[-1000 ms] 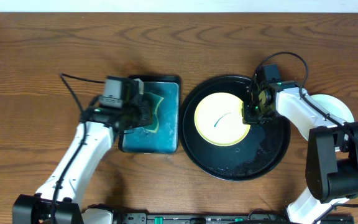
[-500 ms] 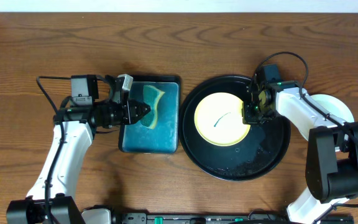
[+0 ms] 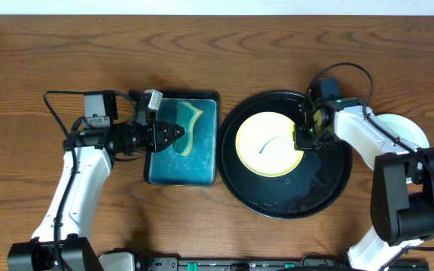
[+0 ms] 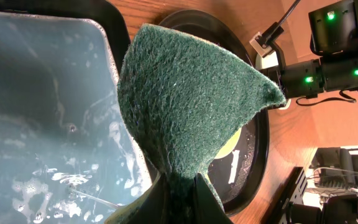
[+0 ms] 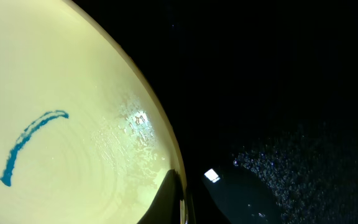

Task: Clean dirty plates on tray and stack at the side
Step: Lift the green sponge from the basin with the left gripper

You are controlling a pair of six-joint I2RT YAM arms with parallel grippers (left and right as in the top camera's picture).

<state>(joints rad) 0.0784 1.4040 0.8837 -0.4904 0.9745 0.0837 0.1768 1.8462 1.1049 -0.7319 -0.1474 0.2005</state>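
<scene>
Brown wooden counter (image 3: 277, 45), bold wavy grain running left to right, pale strip along the far edge. Three things sitting straight on it. Left of middle: rectangular teal dish (image 3: 181, 169) with a dark rim, long sides going near to far, wet inside. Just beside it on the right, can't tell if actually touching: big round black tray (image 3: 330, 188), raised rim, wet specks on the near part. Right of that, hugging the tray's right side: pale plate (image 3: 411, 129), partly covered from above, so no telling whether one or a stack.
</scene>
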